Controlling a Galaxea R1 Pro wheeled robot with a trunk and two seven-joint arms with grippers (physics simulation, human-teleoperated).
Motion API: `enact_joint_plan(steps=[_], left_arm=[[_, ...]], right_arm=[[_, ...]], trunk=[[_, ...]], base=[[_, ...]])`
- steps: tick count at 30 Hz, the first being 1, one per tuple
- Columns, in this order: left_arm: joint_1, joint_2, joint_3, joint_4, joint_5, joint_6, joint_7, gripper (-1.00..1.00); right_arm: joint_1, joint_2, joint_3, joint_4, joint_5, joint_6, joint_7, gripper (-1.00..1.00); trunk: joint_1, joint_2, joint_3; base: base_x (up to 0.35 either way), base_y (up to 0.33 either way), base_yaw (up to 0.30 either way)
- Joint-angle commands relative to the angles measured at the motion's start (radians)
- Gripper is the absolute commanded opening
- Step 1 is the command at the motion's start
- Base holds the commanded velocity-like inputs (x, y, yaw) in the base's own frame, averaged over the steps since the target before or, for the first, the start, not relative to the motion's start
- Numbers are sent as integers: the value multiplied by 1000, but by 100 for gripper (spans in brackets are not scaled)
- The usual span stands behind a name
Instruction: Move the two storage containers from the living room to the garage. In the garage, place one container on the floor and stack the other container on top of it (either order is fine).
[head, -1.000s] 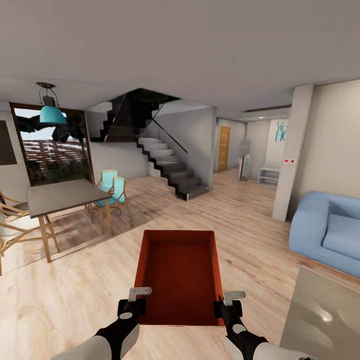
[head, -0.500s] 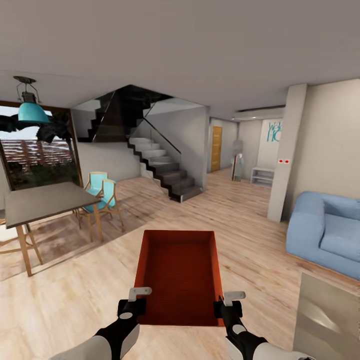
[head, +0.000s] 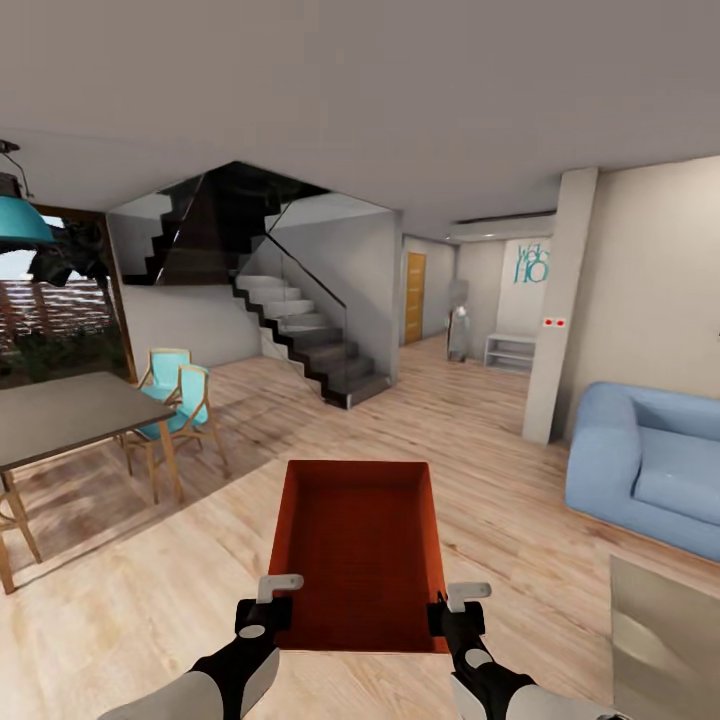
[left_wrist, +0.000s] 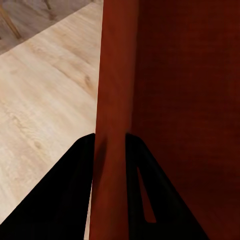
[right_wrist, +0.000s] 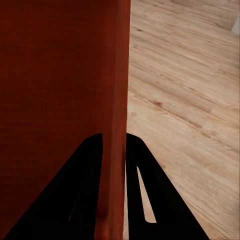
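Observation:
One red-orange open-top storage container (head: 360, 550) hangs level in front of me, above the living room's light wood plank floor (head: 480, 440). My left gripper (head: 274, 604) is shut on its left wall near the close corner, and my right gripper (head: 447, 606) is shut on its right wall. In the left wrist view the black fingers (left_wrist: 70, 190) of the left gripper (left_wrist: 110, 150) clamp the thin red wall (left_wrist: 117, 90). In the right wrist view the right gripper (right_wrist: 114, 147) pinches the other wall (right_wrist: 116, 70) the same way. The garage is out of view.
A dining table (head: 60, 415) with turquoise chairs (head: 180, 400) stands at the left. A staircase (head: 310, 345) rises ahead, with a hallway and yellow door (head: 414, 298) beyond. A pillar (head: 555, 310), blue sofa (head: 650, 470) and glass coffee table (head: 665, 640) are at the right.
The whole picture has slid leftward, so the camera has turned right. The container and both grippers keep the same place in front of me.

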Motion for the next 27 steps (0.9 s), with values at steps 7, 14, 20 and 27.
enact_joint_plan(steps=[7,14,20,27], left_arm=[[-2,0,54,-4,-8,-6,20,-100],[-2,0,54,-4,-8,-6,20,-100],[-2,0,54,-4,-8,-6,20,-100],[-2,0,54,-4,-8,-6,20,-100]], right_arm=[[0,1,0,3,-18,-4,-2,-100],[0,1,0,3,-18,-4,-2,-100],[0,1,0,3,-18,-4,-2,-100],[0,1,0,3,-18,-4,-2,-100]], trunk=[[1,-1,-2],[1,-1,-2],[1,-1,-2],[1,-1,-2]], base=[[321,180,-67],[320,180,-229],[320,180,-235],[320,180,-235]])
